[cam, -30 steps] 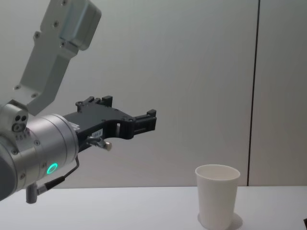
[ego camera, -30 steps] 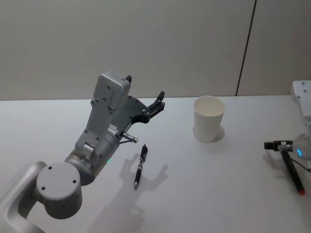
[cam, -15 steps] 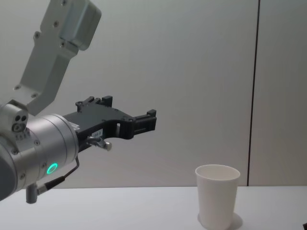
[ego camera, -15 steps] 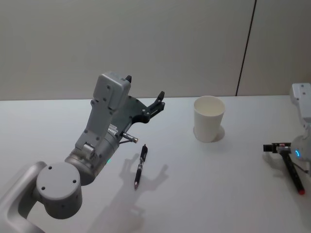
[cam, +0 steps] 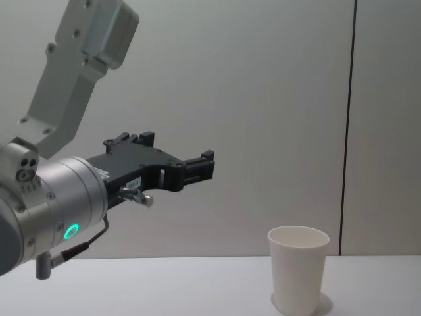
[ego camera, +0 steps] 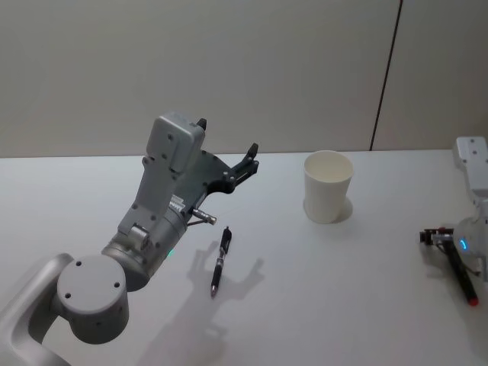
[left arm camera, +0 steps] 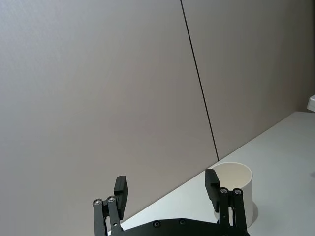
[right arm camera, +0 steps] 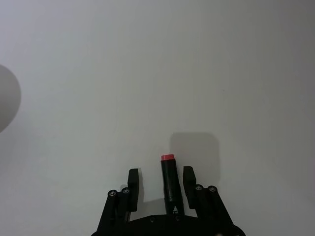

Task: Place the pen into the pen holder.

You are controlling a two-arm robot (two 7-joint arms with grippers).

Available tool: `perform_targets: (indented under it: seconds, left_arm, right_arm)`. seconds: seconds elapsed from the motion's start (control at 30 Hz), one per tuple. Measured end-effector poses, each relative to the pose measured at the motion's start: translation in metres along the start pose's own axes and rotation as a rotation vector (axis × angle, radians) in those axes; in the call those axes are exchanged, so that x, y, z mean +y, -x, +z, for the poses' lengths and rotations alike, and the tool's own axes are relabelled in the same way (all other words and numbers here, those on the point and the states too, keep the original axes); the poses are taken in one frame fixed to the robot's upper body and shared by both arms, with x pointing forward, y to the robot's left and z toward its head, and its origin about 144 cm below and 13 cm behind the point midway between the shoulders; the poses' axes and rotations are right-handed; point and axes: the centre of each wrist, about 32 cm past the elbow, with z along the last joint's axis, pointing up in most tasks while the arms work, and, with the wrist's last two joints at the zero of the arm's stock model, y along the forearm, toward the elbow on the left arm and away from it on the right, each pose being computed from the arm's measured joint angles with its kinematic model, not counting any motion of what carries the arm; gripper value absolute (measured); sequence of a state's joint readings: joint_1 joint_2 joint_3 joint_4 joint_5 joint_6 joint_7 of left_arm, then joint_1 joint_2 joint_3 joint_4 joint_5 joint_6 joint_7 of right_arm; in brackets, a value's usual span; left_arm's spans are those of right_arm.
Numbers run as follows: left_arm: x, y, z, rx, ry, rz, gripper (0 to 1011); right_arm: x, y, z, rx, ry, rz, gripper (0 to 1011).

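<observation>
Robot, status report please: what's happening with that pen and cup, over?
Left tool open, raised above table. Right tool open around slim dark red-tipped pen. White paper cup upright; nothing between. Second dark pen lies mid-table.

My white table and two things on it

The table [ego camera: 343, 305] is plain and white. The pen [ego camera: 220, 261] lies flat on it, below my raised left claw [ego camera: 226, 136] and a little nearer to me than its fingertips. The paper cup [ego camera: 328, 187] stands upright to the claw's right, mouth up, well apart from the pen.
</observation>
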State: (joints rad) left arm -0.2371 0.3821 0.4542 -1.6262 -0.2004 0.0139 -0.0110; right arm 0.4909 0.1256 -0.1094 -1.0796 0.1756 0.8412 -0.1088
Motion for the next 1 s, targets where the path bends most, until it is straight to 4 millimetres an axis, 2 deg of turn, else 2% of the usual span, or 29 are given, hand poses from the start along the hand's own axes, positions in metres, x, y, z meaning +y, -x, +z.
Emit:
perform_targets:
  seconds: [0.07, 0.1, 0.27, 0.3, 0.33, 0.4, 0.43, 1.0]
  left_arm:
    - [0.0, 0.0, 0.0, 0.0, 0.0, 0.0, 1000]
    - [0.0, 0.0, 0.0, 0.0, 0.0, 0.0, 1000]
    - [0.0, 0.0, 0.0, 0.0, 0.0, 0.0, 1000]
    - [0.0, 0.0, 0.0, 0.0, 0.0, 0.0, 1000]
    - [0.0, 0.0, 0.0, 0.0, 0.0, 0.0, 1000]
    - [0.0, 0.0, 0.0, 0.0, 0.0, 0.0, 1000]
    - [0.0, 0.0, 0.0, 0.0, 0.0, 0.0, 1000]
    - [0.0, 0.0, 0.0, 0.0, 0.0, 0.0, 1000]
  right_arm:
    - [0.0014, 0.0003, -0.0005, 0.002, 0.002, -0.001, 506]
    - [0.0014, 0.0003, -0.0005, 0.002, 0.002, -0.001, 506]
    - [0.0043, 0.0006, -0.0015, 0.007, 0.006, -0.002, 316]
    - [0.0043, 0.0006, -0.0015, 0.007, 0.006, -0.002, 316]
    - [0.0051, 0.0006, -0.0018, 0.008, 0.007, -0.003, 255]
    - [0.0057, 0.0007, -0.002, 0.009, 0.008, -0.003, 219]
    - [0.0062, 0.0006, -0.0019, 0.011, 0.008, -0.003, 170]
    - [0.0023, -0.0004, -0.0027, 0.021, -0.056, 0.017, 165]
